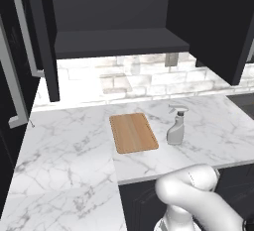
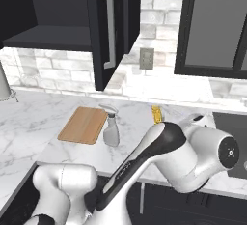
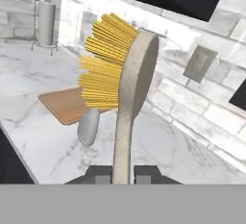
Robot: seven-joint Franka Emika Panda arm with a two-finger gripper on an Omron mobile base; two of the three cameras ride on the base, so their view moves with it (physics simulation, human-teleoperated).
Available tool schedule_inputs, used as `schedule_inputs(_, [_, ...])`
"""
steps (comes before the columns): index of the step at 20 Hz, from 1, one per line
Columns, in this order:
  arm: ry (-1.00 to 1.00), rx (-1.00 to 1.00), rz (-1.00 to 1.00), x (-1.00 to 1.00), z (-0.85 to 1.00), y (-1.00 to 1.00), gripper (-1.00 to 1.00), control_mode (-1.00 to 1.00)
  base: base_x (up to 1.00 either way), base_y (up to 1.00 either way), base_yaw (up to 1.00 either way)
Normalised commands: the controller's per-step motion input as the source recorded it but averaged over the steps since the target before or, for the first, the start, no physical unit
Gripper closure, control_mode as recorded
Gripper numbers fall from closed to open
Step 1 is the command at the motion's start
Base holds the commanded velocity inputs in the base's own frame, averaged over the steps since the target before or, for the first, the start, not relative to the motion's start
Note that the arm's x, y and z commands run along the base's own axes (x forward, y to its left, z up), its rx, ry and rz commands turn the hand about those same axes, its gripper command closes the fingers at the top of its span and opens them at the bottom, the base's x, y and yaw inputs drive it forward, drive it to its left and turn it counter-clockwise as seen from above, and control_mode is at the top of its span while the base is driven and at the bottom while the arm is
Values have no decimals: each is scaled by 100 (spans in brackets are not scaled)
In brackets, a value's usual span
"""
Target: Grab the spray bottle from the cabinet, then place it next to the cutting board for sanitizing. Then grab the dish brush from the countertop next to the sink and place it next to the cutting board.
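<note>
Keep the gripper (image 3: 121, 174) clamped low on the dish brush (image 3: 126, 93) handle: probably light, stiff, top-heavy toward the cutting board (image 3: 65, 104)

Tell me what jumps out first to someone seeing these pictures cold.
The dish brush looms in the hand view, its yellow bristles fanned out and its pale handle pinched in the gripper. Behind it, on the white marble countertop, the spray bottle stands upright just beside the cutting board. Above them the dark cabinet hangs open.

Both base views look down from either side at the cutting board (image 1: 133, 133); the hand view faces it low across the countertop (image 3: 43, 136).
</note>
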Motion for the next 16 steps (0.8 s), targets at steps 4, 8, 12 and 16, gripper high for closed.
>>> schedule_inputs(4, [-28,0,7,-54,70,100,100,-100,0,0,0])
schedule_inputs(8, [-18,0,5,-26,45,100,100,-100,0,0,0])
schedule_inputs(12, [-3,-1,7,0,16,100,100,-100,0,0,0])
schedule_inputs(16, [-3,-3,7,0,4,100,100,-100,0,0,0])
